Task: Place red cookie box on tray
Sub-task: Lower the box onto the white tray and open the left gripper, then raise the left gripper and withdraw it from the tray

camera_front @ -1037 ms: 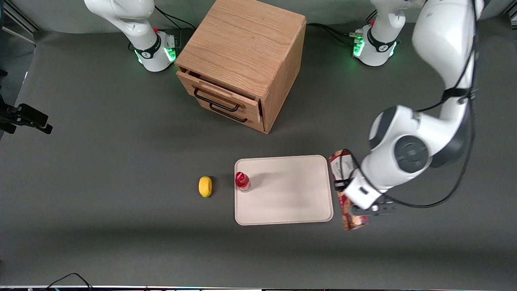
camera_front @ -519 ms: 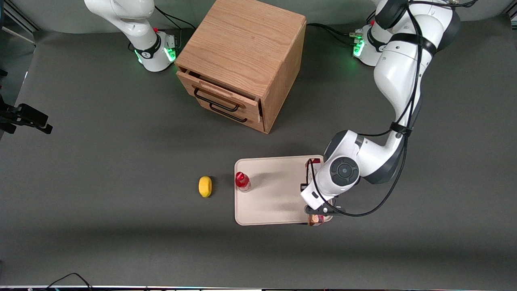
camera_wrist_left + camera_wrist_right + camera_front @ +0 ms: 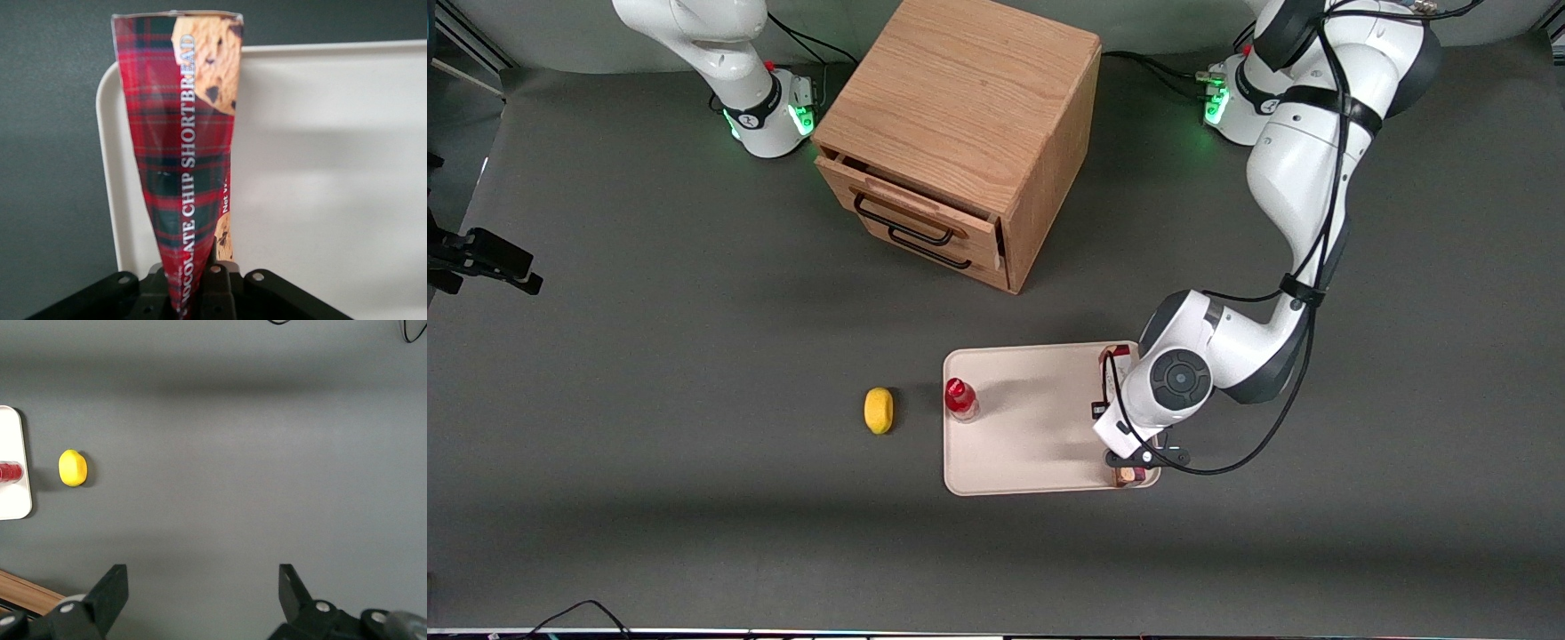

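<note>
The red cookie box (image 3: 180, 153), dark-red plaid with tan chocolate-chip cookies, is clamped between the fingers of my left gripper (image 3: 195, 280), which is shut on it. In the front view the gripper (image 3: 1134, 460) hangs over the end of the cream-white tray (image 3: 1032, 427) toward the working arm. There the wrist covers most of the box (image 3: 1119, 357), and only its two ends show. The box runs lengthwise along the tray's (image 3: 320, 167) short rim, just inside it. Whether it touches the tray surface I cannot tell.
A small red-capped bottle (image 3: 960, 399) stands on the tray's rim toward the parked arm, with a yellow lemon (image 3: 879, 410) on the table beside it. A wooden drawer cabinet (image 3: 960, 133) stands farther from the front camera than the tray.
The arm carried the box from the table beside the tray to over the tray's end. In the last half second it shifted slightly away from the front camera, inside the rim.
</note>
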